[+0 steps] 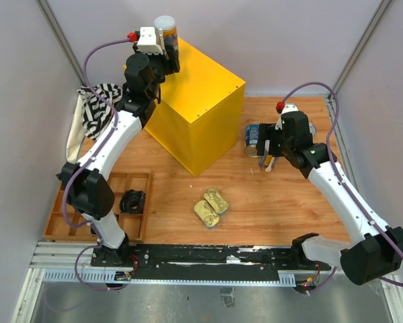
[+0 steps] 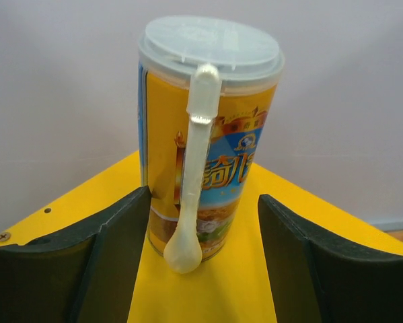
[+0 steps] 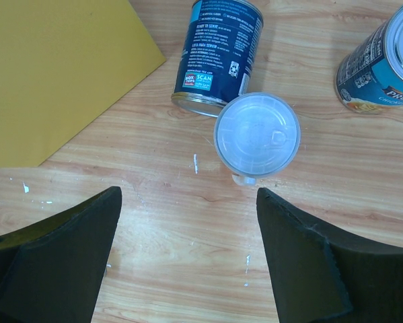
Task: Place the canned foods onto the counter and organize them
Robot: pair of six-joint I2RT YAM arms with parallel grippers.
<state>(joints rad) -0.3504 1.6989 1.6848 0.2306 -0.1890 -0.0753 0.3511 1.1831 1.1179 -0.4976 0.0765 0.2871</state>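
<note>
On the far corner of the yellow counter [image 1: 201,101], a tall can [image 2: 208,134] stands upright between the left jaws, which are spread to either side of it and grip nothing. The placing of this can looks all but finished. The left arm [image 1: 114,141] is stretched up and forward from its base, wrist level with the can. The next move there, by appearances, is a clean retreat straight back, without nudging a can so near the corner. At the right of the tabletop [image 1: 268,202], the right arm [image 1: 336,182] bends inward, its wrist pointing down over a second tall can [image 3: 257,136], seen lid-on from above. The right jaws gape wide, empty, and would need to drop around it and close. Two blue cans [image 3: 218,57] sit just beyond it, and two gold tins [image 1: 211,205] rest mid-tabletop, all yet to go onto the counter.
</note>
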